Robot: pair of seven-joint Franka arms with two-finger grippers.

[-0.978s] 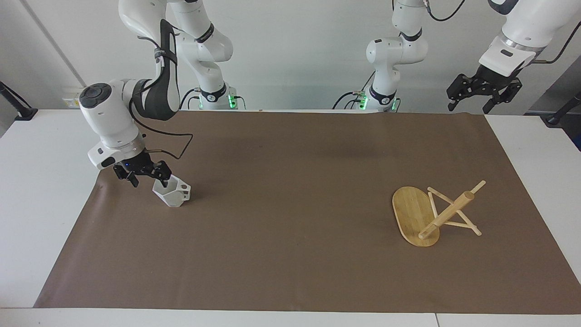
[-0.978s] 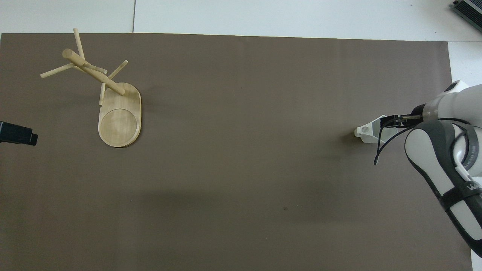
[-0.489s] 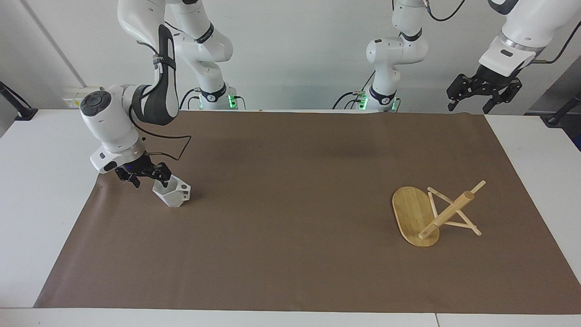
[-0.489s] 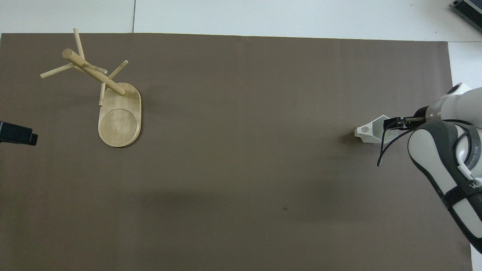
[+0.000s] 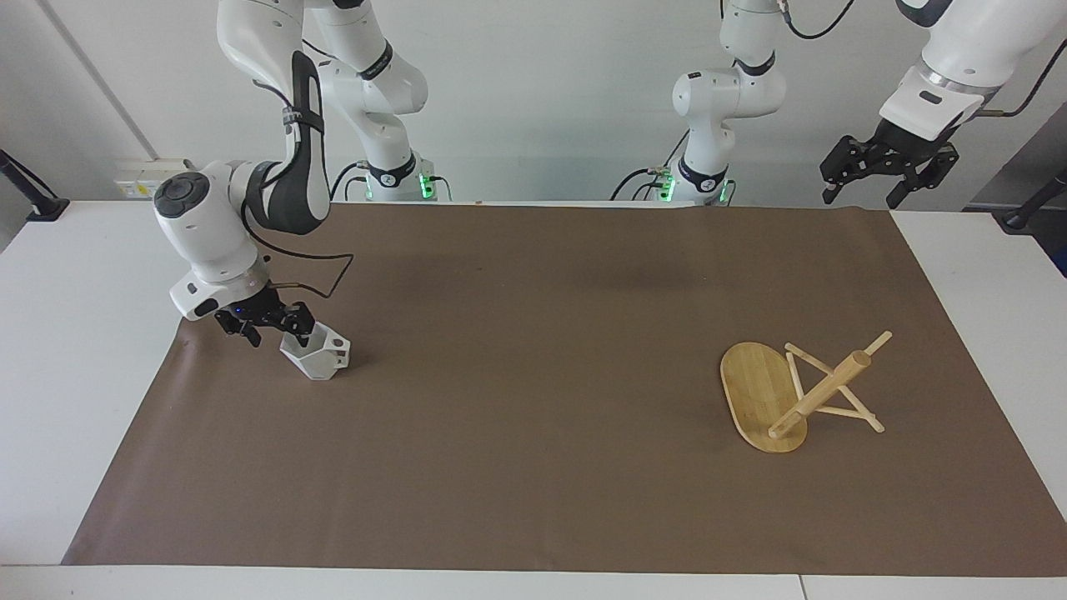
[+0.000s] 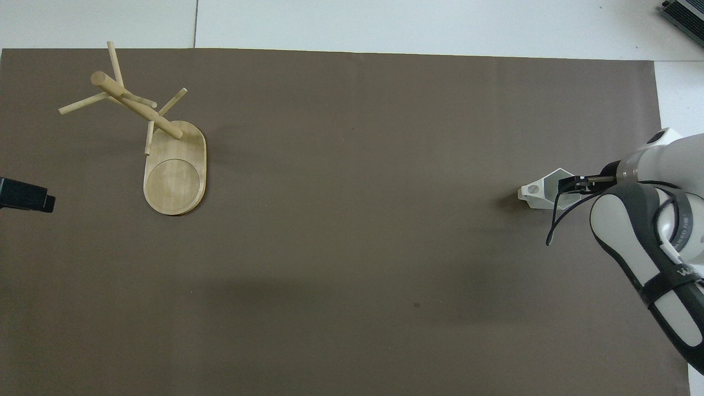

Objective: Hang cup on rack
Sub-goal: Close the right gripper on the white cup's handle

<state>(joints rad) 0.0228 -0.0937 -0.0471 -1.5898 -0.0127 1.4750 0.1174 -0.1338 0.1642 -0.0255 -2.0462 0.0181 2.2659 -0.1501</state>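
Observation:
The white faceted cup (image 5: 320,358) (image 6: 542,193) sits on the brown mat near the right arm's end, its handle pointing toward the table's middle. My right gripper (image 5: 276,330) (image 6: 571,183) is down at the cup's rim, open, with one finger in the cup's mouth and the other outside its wall. The bamboo rack (image 5: 800,392) (image 6: 165,159) stands on its oval base toward the left arm's end of the mat, pegs bare. My left gripper (image 5: 889,170) (image 6: 26,196) waits open, raised over the table's edge at that end.
The brown mat (image 5: 533,333) covers most of the white table (image 5: 75,350). Both arm bases stand at the robots' edge of the table. Nothing else lies on the mat between the cup and the rack.
The right arm's wrist has come down slightly while its fingers narrow around the cup's rim. The cup, the rack and the left arm have not moved.

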